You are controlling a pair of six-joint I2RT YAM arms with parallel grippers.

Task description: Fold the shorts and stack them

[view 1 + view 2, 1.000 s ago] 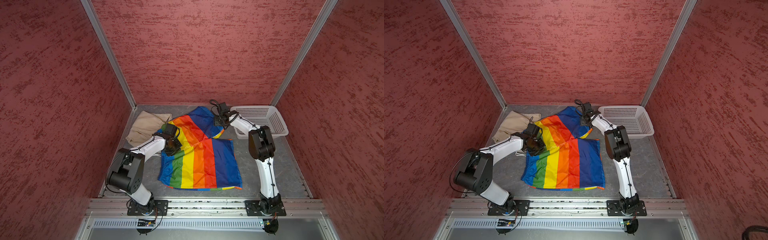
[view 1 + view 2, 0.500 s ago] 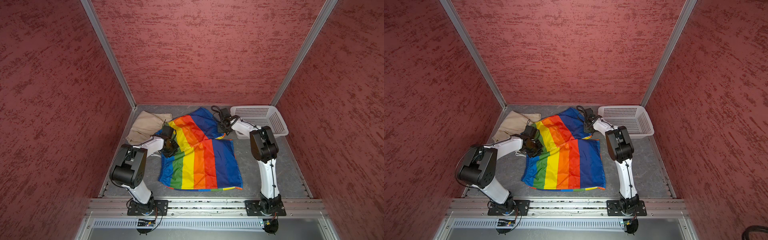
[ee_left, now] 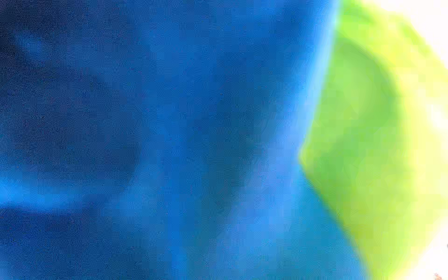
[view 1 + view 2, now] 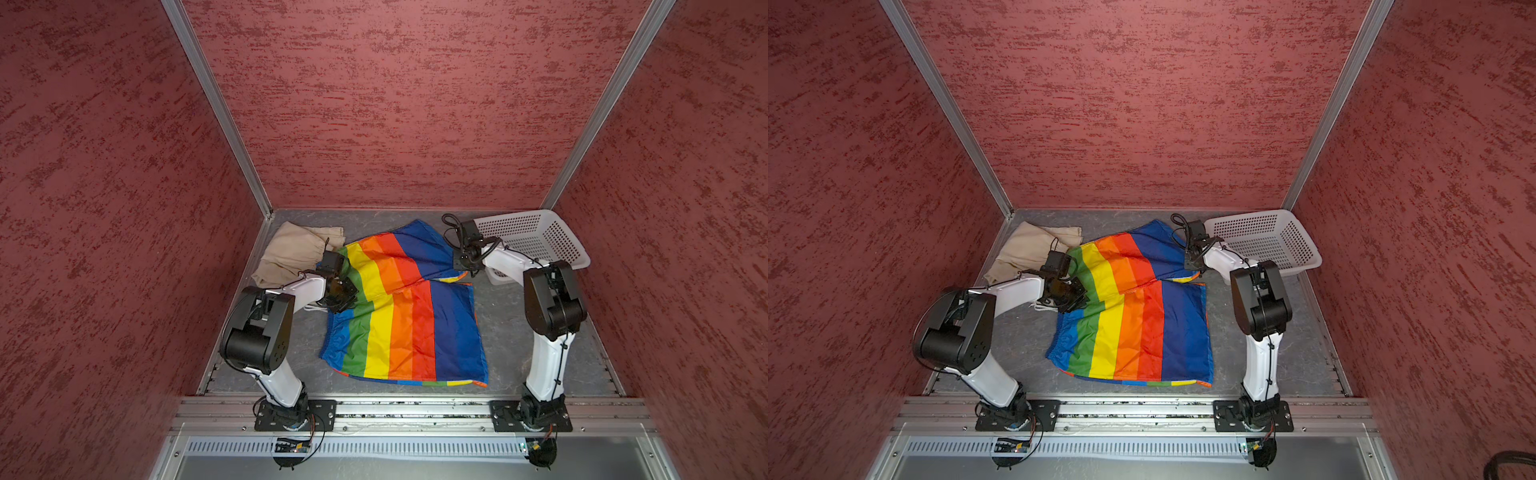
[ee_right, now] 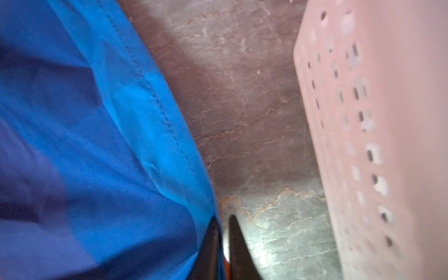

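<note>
Rainbow shorts lie flat with a gripper at each side.
We see the rainbow shorts [image 4: 399,324] spread in the middle of the grey table [image 4: 519,332], and the beige shorts [image 4: 291,253] bunched just beside them, far left. The right gripper [image 5: 223,219] has its jaws almost shut, nipping the blue edge near the white basket [image 4: 573,249]. The left gripper [image 4: 343,297] sits on the left edge, but its view is too blurry, so we cannot tell its jaws.

Shorts: you count two pairs, rainbow-striped shorts [image 4: 399,332] centre frame, beige shorts [image 4: 291,249] upper left.
Basket: one white basket [image 4: 561,245], upper right.
Arms: two, left arm [image 4: 257,328], right arm [image 4: 555,303].
</note>
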